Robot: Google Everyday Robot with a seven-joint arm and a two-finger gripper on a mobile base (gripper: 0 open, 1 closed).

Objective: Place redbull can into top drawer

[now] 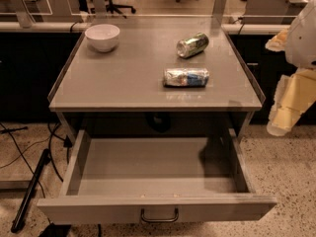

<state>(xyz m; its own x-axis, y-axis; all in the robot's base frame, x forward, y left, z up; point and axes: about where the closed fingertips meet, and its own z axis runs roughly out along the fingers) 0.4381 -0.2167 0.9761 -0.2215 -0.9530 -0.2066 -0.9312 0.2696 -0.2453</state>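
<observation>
We see the redbull can (186, 77) lying on its side right of centre on the table (118, 78), ready for pickup. Below, the top drawer (158, 209) stands open to receive it. Our gripper (286, 107) waits at the right edge, apart from the can; it is wide open.

Silver-blue redbull can (186, 77) on its side on the tabletop (123, 78), top drawer (89, 210) open below, claw (281, 120) far right.

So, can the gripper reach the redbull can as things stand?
Probably yes: the redbull can lies on its side on the table, apart from the green can; the gripper hangs beside the table's right edge, nothing between them.
</observation>
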